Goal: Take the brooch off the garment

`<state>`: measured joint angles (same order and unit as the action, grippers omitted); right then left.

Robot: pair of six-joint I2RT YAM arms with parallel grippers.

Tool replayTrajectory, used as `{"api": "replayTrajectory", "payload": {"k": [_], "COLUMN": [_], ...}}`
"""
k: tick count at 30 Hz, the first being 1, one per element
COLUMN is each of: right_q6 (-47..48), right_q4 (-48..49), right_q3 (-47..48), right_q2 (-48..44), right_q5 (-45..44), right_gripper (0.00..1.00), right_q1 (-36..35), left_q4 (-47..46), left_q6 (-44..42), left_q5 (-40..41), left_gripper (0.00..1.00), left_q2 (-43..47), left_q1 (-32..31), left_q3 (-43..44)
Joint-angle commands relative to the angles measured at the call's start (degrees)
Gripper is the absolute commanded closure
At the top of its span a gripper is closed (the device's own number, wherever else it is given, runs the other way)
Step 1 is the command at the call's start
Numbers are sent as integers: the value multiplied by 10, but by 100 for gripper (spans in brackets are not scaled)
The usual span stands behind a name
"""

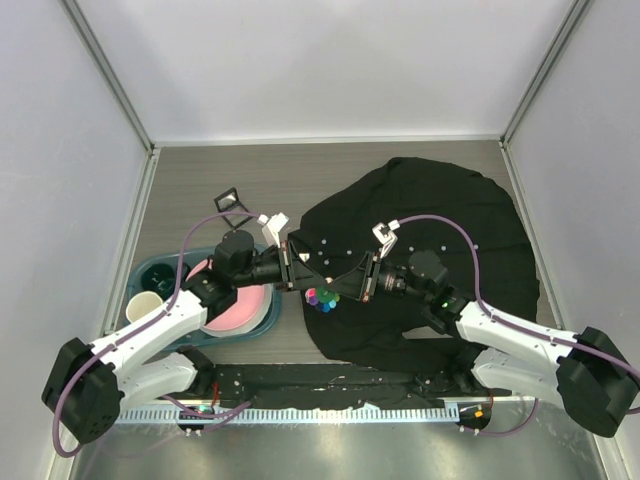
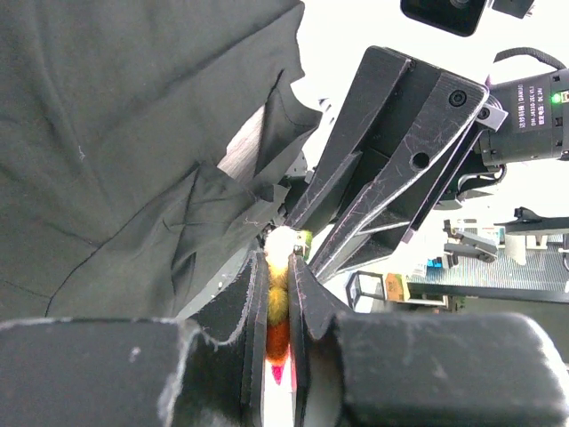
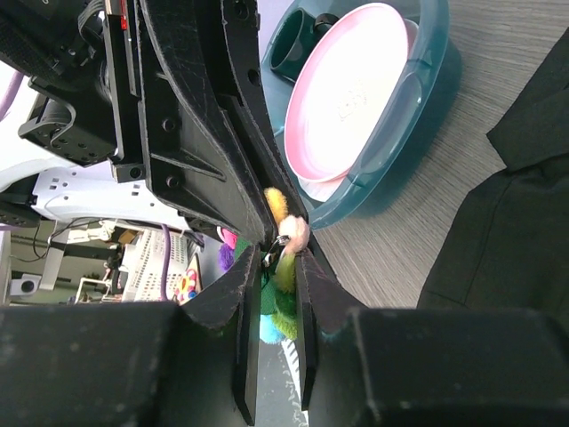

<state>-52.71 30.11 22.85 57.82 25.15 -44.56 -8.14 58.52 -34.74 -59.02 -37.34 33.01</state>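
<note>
Our left gripper [image 2: 279, 260] pinches the brooch [image 2: 277, 307] by its yellow petals; the right gripper [image 3: 274, 258] nips its green side. It sits between them over the left edge of the shirt [image 1: 440, 215]. We should hold one side firm and ease apart slowly, lest cloth drag.

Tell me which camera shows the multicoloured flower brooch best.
Right wrist: the multicoloured flower-shaped brooch is close up, with yellow, pink, green and blue petals showing. Left wrist shows only a yellow-orange sliver; top external shows it tiny.
</note>
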Motion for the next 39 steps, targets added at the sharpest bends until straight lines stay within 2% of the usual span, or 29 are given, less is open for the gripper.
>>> {"api": "replayTrajectory", "payload": {"k": [1,7,18,32,35,39], "right_q6": [-15,-34,-35,-30,-35,-32], "right_q4": [73,87,91,101,107,106], "right_q3": [31,31,20,16,13,10], "right_q2": [4,-3,-3,-13,-10,-9], "right_q5": [0,2,4,53,61,64], "right_gripper": [80,66,63,81,89,89], "right_q1": [-24,-24,-24,-19,-19,-18], "left_q4": [-57,-55,-43,-40,-42,-39], "left_q6": [12,8,3,-8,-7,-6], "left_q5": [-16,-16,-11,-12,-12,-12], "left_gripper": [100,100,100,100,100,100], "left_q2": [-9,-8,5,2,2,6], "left_q1": [-15,-15,-15,-15,-15,-15], "left_q3": [3,-1,-3,-8,-8,-8]}}
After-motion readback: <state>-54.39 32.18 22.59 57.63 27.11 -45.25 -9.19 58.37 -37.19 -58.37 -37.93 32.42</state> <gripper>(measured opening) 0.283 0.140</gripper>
